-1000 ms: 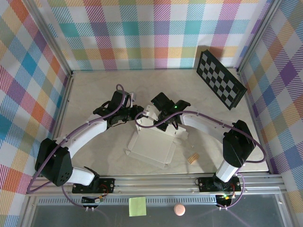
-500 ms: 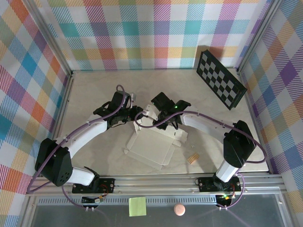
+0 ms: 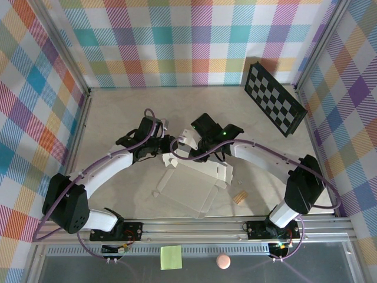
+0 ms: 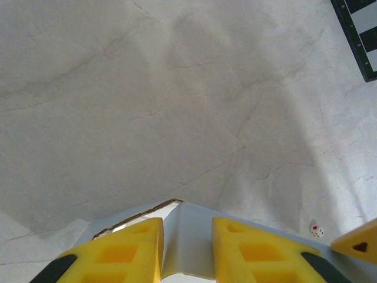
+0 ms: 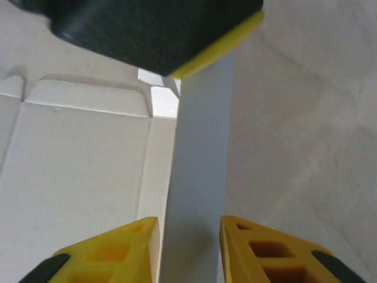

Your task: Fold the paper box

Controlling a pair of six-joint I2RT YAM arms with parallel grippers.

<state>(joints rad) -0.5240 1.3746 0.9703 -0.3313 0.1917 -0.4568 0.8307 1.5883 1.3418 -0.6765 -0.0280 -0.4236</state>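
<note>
**A:** What has shifted in the last second?

**B:** The right fingers point(image 5: 259, 253) have spread from a closed pinch. The pale grey-white creased cardboard sheet, the paper box point(image 3: 191, 186), has slid a touch toward 6 o'clock on the pale marbled surface point(image 3: 118, 118).

**A:** Where does it lie now?

**B:** Near the middle of the surface, mostly open and flat. Its broad panel points toward 6 o'clock. The raised flaps are on its 12 o'clock edge, where both arms meet.

**A:** And the fingers?

**B:** The right fingers stand apart, one on each side of an upright strip of the box that runs toward 12 o'clock in the wrist view. The left fingers point(image 4: 126, 253) are partly apart with a folded corner of cardboard between them. I cannot tell whether they pinch it.

**A:** Which step is this?

**B:** An early one, I judge: the far wall is going up while the rest lies unfolded. Next, the right fingers need a fresh hold along the crease to press that wall square. The left side should steady the corner, and gently, since thin card may spring back.
</note>
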